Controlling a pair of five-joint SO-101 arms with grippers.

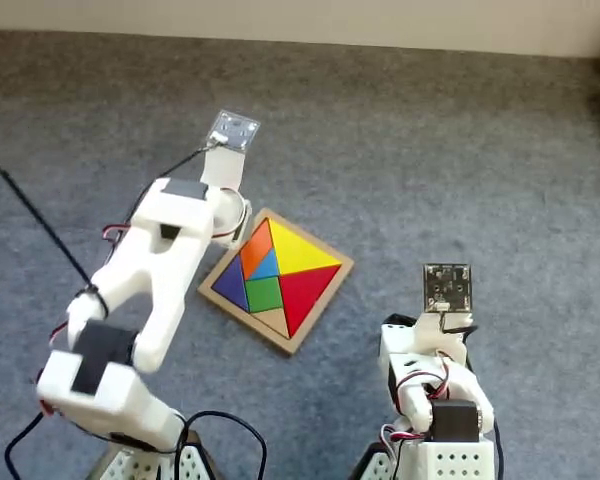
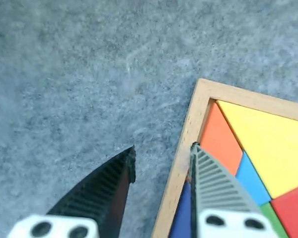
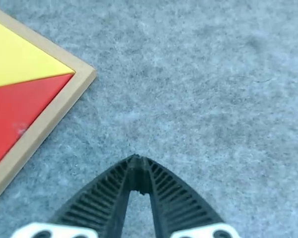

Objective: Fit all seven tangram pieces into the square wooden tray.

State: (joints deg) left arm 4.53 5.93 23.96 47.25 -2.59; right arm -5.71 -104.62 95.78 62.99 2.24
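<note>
The square wooden tray (image 1: 326,304) lies turned like a diamond on the carpet, holding several coloured pieces: yellow triangle (image 1: 300,250), red triangle (image 1: 306,290), orange piece (image 1: 257,250), green square (image 1: 264,293), dark blue triangle (image 1: 232,285) and others. My left gripper (image 2: 163,154) is open and empty at the tray's left rim (image 2: 188,124), one finger over the rim, the other over carpet. The orange piece (image 2: 218,141) and yellow triangle (image 2: 268,148) lie just past it. My right gripper (image 3: 135,159) is shut over bare carpet, beside the tray's corner (image 3: 49,119).
Grey carpet (image 1: 430,150) spreads all around the tray. The left arm (image 1: 160,260) stretches in from the lower left, with a black cable (image 1: 40,230) trailing beside it. The right arm (image 1: 435,380) sits folded at the lower right.
</note>
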